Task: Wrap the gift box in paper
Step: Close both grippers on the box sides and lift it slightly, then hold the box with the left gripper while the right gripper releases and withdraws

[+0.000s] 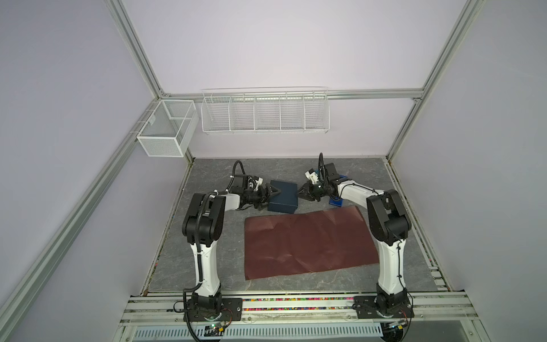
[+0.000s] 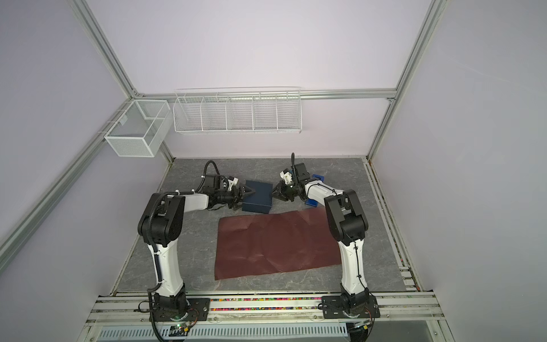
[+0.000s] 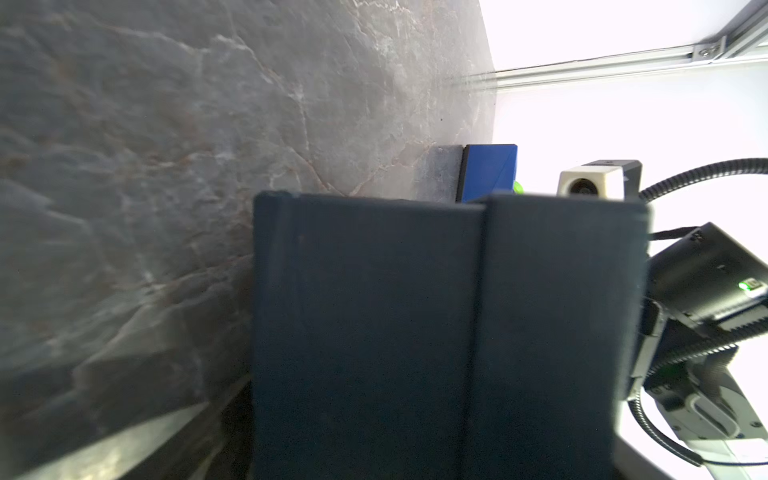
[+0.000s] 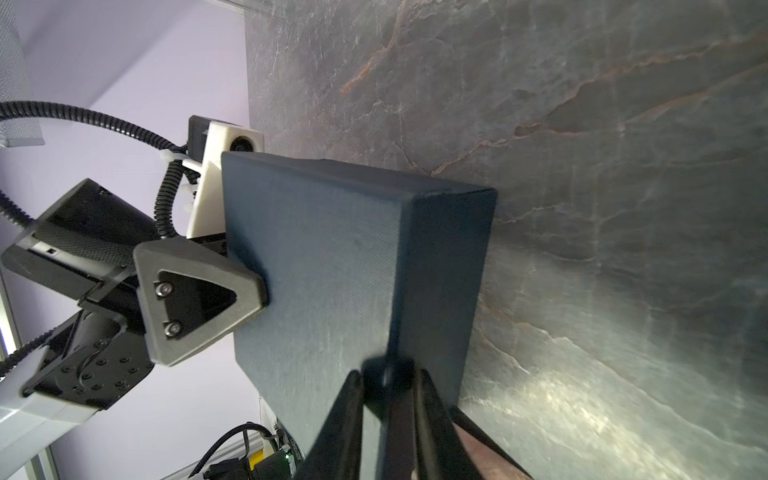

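Box [image 1: 282,197] lies just beyond the paper [image 1: 307,242]. Your left gripper [image 1: 270,198] straddles its left edge, jaws wide. Your right gripper [image 1: 302,192] meets its right edge, jaws nearly together, grip unclear. You are probably bracing it for the move onto paper.

Navy gift box [image 1: 282,197] behind flat maroon paper [image 1: 310,242]

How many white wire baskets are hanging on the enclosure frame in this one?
2. In both top views, a mesh basket hangs on the left-hand rail near the back corner; a long divided wire rack hangs on the back rail beside it. None seems hidden.
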{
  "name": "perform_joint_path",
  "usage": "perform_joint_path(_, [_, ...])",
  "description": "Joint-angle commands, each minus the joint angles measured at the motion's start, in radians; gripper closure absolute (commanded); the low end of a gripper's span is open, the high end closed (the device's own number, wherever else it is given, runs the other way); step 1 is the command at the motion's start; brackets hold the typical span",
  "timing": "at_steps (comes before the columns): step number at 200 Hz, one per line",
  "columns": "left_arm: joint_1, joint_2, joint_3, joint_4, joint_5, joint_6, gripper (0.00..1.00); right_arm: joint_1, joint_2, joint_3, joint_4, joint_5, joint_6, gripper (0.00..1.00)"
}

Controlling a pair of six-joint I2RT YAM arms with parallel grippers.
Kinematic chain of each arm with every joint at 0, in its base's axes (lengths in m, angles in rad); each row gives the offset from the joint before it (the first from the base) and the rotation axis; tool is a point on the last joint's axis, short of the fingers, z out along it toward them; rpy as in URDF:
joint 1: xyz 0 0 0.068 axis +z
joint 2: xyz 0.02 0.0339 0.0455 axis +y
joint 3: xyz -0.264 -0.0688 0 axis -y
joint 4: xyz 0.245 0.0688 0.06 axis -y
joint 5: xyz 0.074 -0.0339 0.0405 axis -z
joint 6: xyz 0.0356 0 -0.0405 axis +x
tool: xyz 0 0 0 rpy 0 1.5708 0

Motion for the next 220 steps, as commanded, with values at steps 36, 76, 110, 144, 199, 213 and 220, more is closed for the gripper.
perform_joint_path(36, [-0.015,0.003,0.033,-0.024,0.003,0.024,0.21,-0.014,0.003,-0.041,-0.092,0.107,0.005,0.75])
perform_joint_path(76, [-0.006,-0.029,0.070,-0.147,-0.029,0.117,0.29,-0.041,-0.121,-0.042,-0.150,0.123,-0.037,0.57])
perform_joint_path(110, [0.018,-0.091,0.079,-0.175,-0.059,0.130,0.33,-0.114,-0.281,-0.096,-0.300,0.196,-0.145,0.43])
perform_joint_path(144, [0.044,-0.158,0.054,-0.124,-0.016,0.102,0.36,-0.289,-0.487,-0.284,-0.360,0.276,-0.180,0.25])
perform_joint_path(199, [0.048,-0.284,-0.027,-0.118,-0.033,0.118,0.36,-0.530,-0.657,-0.527,-0.482,0.391,-0.222,0.03])
perform_joint_path(213, [0.048,-0.310,-0.048,-0.116,-0.026,0.121,0.36,-0.545,-0.695,-0.584,-0.482,0.402,-0.216,0.04])
perform_joint_path(220, [0.048,-0.322,-0.058,-0.112,-0.021,0.121,0.36,-0.545,-0.711,-0.606,-0.485,0.410,-0.211,0.04])
